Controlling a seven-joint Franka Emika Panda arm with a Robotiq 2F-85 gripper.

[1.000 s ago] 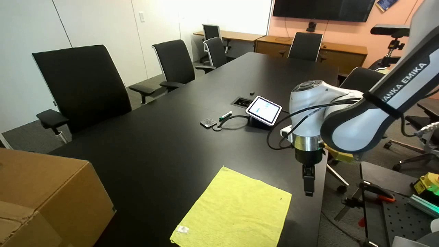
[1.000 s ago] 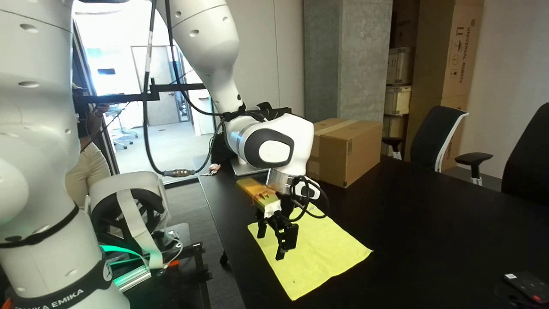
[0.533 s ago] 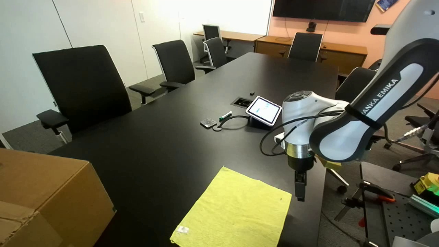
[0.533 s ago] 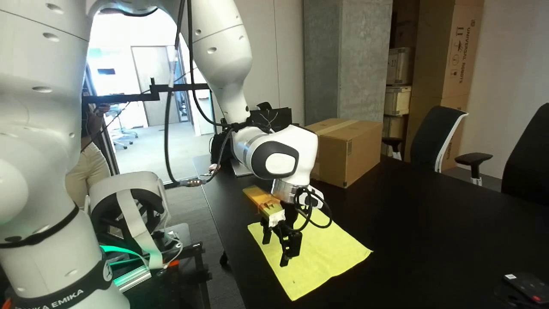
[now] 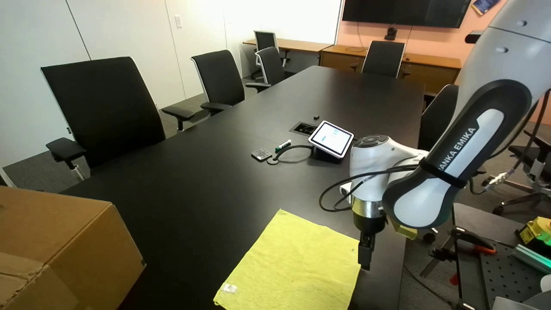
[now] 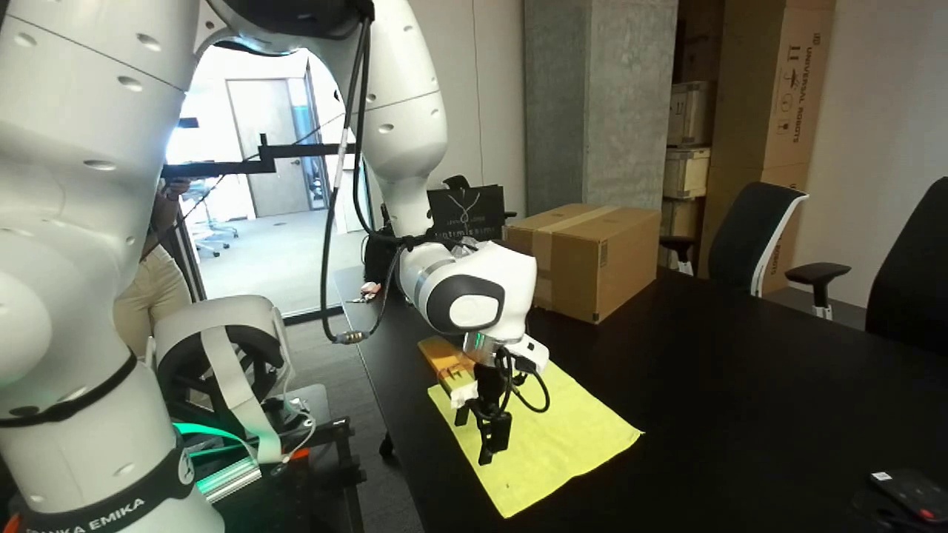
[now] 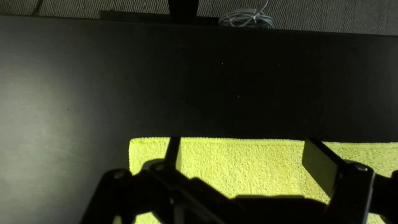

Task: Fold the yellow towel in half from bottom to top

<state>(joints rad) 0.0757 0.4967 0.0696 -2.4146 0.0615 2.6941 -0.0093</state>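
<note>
Long and dark, the table (image 5: 202, 189) carries the yellow towel (image 5: 292, 262) toward its near right end in an exterior view, spread flat, no fold made. The wrist view shows the gripper (image 7: 243, 140) with fingers spread over one edge, pinching nothing; touch is unclear. Folding seems not yet begun: gripping, lifting and laying over all remain.

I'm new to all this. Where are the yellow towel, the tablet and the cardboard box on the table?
Towel (image 5: 290, 267), in an exterior view: middle of its visible surface.
Tablet (image 5: 331, 138), in an exterior view: its lit screen.
Box (image 6: 576, 274), in an exterior view: a side wall.
</note>
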